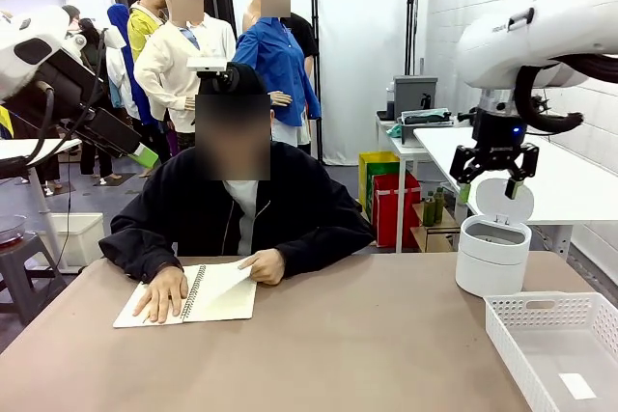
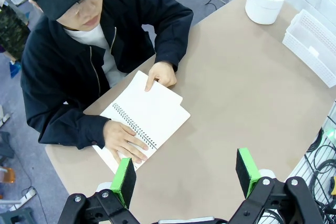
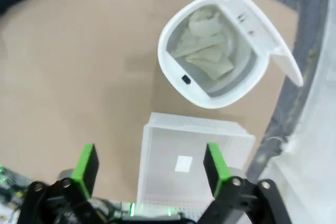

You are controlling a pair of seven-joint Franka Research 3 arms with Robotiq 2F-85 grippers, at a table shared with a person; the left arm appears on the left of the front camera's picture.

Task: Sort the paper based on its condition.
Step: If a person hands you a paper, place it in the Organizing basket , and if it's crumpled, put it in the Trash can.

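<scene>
The paper in play is a spiral-bound notebook (image 1: 208,298) (image 2: 152,115), lying open and blank on the brown bench (image 1: 338,354) right in front of the seated person in a dark jacket. One of the person's hands (image 1: 164,291) lies flat across the page beside the wire spiral. The other hand (image 1: 263,265) pinches the far edge of the opposite page, which curls up a little off the pad. More paper sits at the robot's right end of the bench. Crumpled sheets (image 3: 207,45) fill the bottom of a round white bin (image 1: 492,262) whose lid (image 1: 507,198) stands tipped open. One small flat slip (image 1: 577,386) (image 3: 184,163) lies on the floor of a white perforated basket (image 1: 541,314) just beside the bin, on the robot's side. The right tool (image 1: 490,185) (image 3: 151,163) hangs in the air just on the near side of the open bin, its green-padded fingers spread wide with nothing between them. The left tool (image 2: 186,174) is raised high over the bench and looks down on the notebook and the person, well apart from both. Its fingers are likewise spread and empty.
</scene>
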